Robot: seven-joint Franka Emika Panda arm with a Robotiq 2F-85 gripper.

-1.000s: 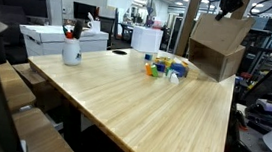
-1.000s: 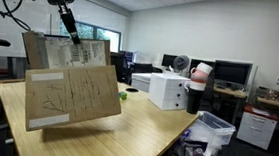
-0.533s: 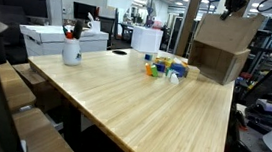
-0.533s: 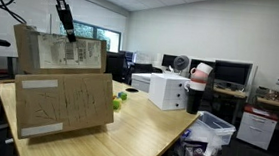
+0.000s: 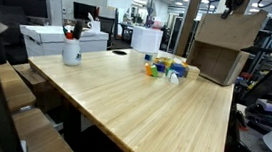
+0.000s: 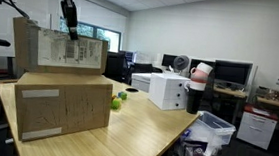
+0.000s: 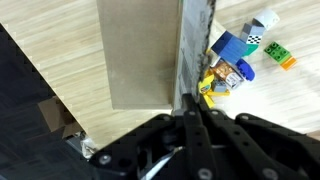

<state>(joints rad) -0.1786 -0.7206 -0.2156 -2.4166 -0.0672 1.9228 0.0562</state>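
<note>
A large cardboard box (image 6: pixel 62 107) stands level on the wooden table (image 5: pixel 135 91), with one flap (image 6: pixel 60 48) raised upright. My gripper (image 6: pixel 71 29) comes down from above and is shut on the top edge of that flap. In the wrist view the gripper (image 7: pixel 190 108) pinches the flap (image 7: pixel 196 40) edge-on, with the box's closed top (image 7: pixel 140 55) to its left. In an exterior view the box (image 5: pixel 219 52) sits at the table's far corner under the gripper (image 5: pixel 231 7).
Small colourful toy blocks (image 5: pixel 165 67) lie beside the box, also seen as toy blocks (image 7: pixel 238 62) in the wrist view. A white cup with pens (image 5: pixel 71 48), a white box (image 6: pixel 167 90), monitors and a bin (image 6: pixel 214 129) surround the table.
The box was tipped up on an edge; it has swung down and now rests flat. The gripper stayed shut on the flap and shifted slightly.
</note>
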